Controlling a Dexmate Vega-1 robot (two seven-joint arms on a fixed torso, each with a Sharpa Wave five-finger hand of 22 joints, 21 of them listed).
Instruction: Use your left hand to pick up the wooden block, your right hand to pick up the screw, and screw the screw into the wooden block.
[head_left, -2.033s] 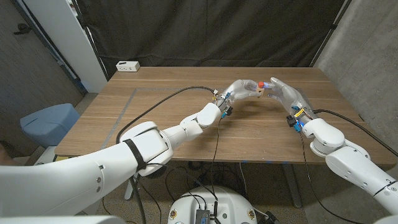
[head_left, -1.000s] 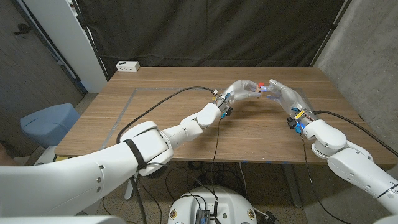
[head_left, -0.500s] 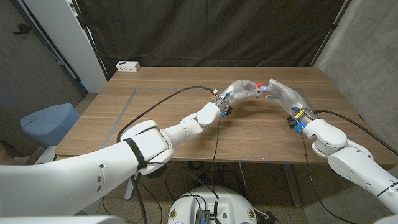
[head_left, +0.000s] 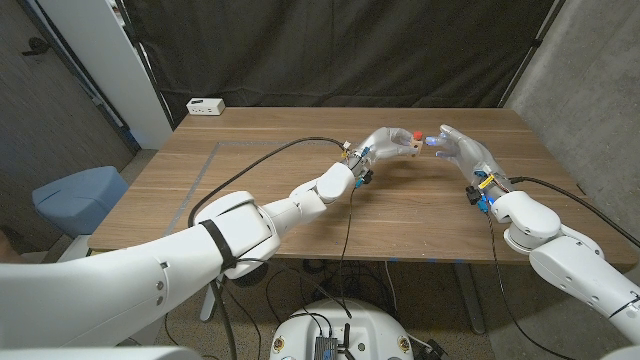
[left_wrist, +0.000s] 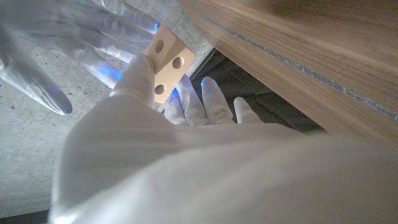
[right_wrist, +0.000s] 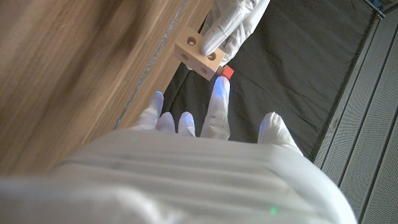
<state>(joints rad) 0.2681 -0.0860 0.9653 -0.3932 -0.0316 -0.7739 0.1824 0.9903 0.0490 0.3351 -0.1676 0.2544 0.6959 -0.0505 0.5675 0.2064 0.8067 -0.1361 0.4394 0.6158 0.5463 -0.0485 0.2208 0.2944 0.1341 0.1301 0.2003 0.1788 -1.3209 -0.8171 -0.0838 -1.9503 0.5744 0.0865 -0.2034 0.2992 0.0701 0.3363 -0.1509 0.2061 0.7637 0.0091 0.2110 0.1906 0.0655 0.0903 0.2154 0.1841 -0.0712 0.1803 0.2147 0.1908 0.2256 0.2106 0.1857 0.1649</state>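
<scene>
My left hand (head_left: 385, 140) holds the small wooden block (head_left: 410, 146) up above the far middle of the table. A red-headed screw (head_left: 417, 133) sits at the block's top side. In the right wrist view the block (right_wrist: 199, 53) is pinched by left-hand fingers (right_wrist: 233, 18), with the red screw head (right_wrist: 227, 72) against its edge. My right hand (head_left: 457, 146) hovers just right of the block, fingers spread, holding nothing. In the left wrist view the block (left_wrist: 166, 65) shows three holes, and the right hand (left_wrist: 56, 43) is blurred beyond it.
The wooden table (head_left: 250, 200) carries a white socket box (head_left: 205, 105) at its far left corner. A black cable (head_left: 270, 155) runs along my left arm. A blue chair (head_left: 80, 195) stands off the table's left side.
My right hand has hardly moved, and its fingers have closed a little. The red screw stays at the block. The left hand has hardly moved.
</scene>
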